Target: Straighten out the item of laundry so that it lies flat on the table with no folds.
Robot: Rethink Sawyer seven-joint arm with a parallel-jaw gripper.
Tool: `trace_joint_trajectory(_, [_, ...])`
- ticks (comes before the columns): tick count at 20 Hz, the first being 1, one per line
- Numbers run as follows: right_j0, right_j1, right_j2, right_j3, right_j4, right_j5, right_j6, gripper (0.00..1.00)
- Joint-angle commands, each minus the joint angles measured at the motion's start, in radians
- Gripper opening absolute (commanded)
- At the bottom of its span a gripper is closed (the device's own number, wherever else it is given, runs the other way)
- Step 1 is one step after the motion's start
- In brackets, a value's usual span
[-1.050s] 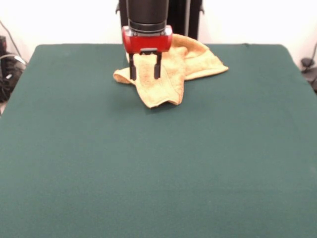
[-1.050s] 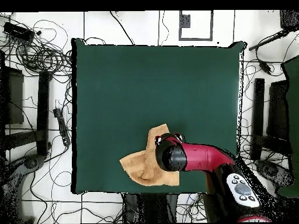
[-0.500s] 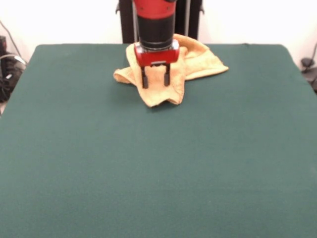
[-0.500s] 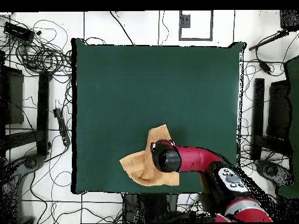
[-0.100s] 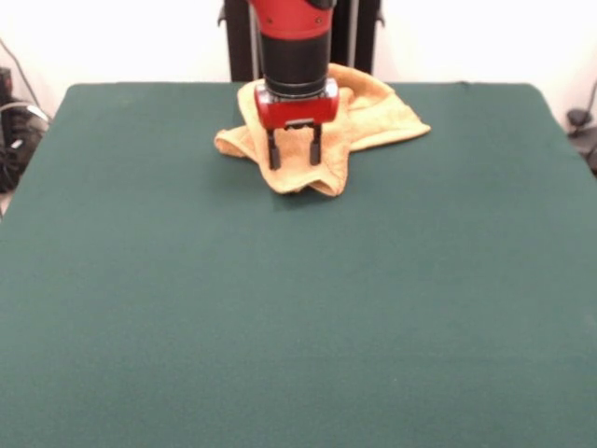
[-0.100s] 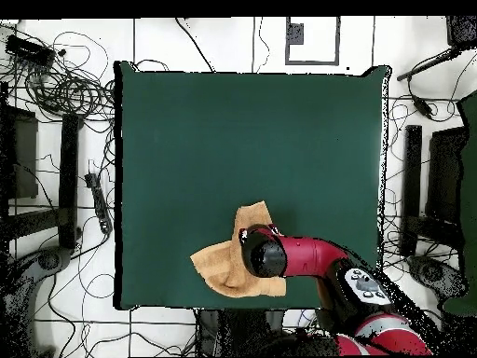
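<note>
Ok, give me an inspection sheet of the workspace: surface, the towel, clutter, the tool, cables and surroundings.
Surface: table covered in plain dark green cloth, flat.
Job's things: yellow-orange towel lies crumpled with several folds near the table's robot-side edge, not yet flat; one folded lobe points toward the table's middle.
Clutter: nothing seen on the table besides the towel.
Tool: tool points down over the towel's folded part, fingers open, tips at the cloth; not closed on it.
Cables: many loose cables on the floor around the table.
Surroundings: white tiled floor, black stands on both sides of the table.
</note>
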State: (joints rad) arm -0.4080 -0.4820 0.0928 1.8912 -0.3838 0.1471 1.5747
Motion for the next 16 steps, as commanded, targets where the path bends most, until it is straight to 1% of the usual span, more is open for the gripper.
trace_joint_trajectory(1, [0.041,0.159,-0.002,-0.061,-0.009,-0.109,0.162,1.00])
trace_joint_trajectory(5, [0.048,0.154,-0.017,-0.046,0.002,-0.147,0.187,1.00])
trace_joint_trajectory(7, [0.052,0.136,-0.021,-0.029,-0.012,-0.185,0.186,1.00])
trace_joint_trajectory(12, [0.060,0.063,-0.017,0.041,-0.011,-0.138,0.173,1.00])
trace_joint_trajectory(16, [0.074,0.038,-0.031,0.080,-0.009,-0.137,0.177,1.00])
